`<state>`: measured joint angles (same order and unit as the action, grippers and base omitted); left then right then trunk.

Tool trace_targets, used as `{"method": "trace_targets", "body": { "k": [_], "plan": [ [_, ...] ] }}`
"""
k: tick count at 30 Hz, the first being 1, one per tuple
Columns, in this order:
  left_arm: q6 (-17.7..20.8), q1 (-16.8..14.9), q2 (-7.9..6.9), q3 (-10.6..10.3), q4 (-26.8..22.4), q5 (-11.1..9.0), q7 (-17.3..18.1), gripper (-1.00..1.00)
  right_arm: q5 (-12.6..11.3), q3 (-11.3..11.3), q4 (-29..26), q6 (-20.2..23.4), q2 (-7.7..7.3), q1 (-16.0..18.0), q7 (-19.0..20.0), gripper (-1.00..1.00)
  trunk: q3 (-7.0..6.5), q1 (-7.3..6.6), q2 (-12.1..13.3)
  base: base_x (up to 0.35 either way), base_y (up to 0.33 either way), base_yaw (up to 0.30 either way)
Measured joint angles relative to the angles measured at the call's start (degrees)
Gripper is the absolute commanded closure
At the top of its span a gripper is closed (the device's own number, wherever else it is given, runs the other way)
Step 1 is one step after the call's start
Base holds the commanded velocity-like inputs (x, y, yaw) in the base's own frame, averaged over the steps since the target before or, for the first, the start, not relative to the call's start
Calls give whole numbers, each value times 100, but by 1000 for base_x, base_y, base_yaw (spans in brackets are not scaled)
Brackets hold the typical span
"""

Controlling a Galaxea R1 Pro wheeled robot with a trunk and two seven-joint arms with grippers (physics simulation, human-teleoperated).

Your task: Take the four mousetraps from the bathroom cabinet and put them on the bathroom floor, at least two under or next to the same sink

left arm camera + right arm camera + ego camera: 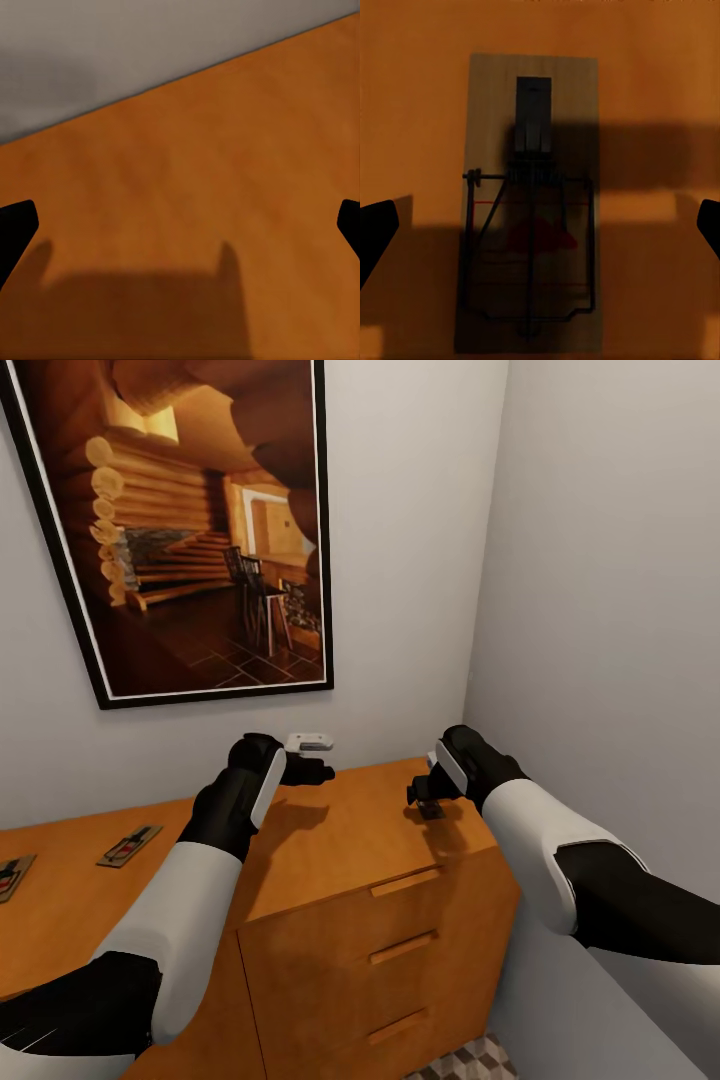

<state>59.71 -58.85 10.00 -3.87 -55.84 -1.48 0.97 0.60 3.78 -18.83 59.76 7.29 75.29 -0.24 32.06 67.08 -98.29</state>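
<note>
The orange-brown cabinet (pixel 340 840) stands against the wall in a corner. Two mousetraps (pixel 128 845) (pixel 10 877) lie flat on its top at the far left. A third mousetrap (pixel 432 811) lies near the top's right end, directly below my right gripper (pixel 424 794). In the right wrist view this mousetrap (pixel 532 150) lies between the wide-open fingers of my right gripper (pixel 540 229), in its shadow. My left gripper (pixel 310 770) hovers over the back middle of the top. Seen from the wrist, the left gripper (pixel 180 225) is open over bare wood (pixel 195 187).
A large framed picture (pixel 190 520) hangs on the wall above the cabinet. A side wall (pixel 610 610) closes in at the right. Drawer fronts with bar handles (pixel 405 882) face me. A patch of cube-pattern bathroom floor (pixel 470 1060) shows at the bottom.
</note>
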Motion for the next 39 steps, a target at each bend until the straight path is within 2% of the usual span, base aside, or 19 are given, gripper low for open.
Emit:
{"method": "trace_targets", "body": {
  "k": [13,39],
  "plan": [
    [0,0,0,3,5,-4,-2,-100,10,-6,-2,0,1,0,-9,-100,0,0,0,-135,0,0],
    [0,0,0,0,7,6,-2,-100,3,-5,-1,0,1,0,0,-100,0,0,0,-10,0,0]
  ]
}}
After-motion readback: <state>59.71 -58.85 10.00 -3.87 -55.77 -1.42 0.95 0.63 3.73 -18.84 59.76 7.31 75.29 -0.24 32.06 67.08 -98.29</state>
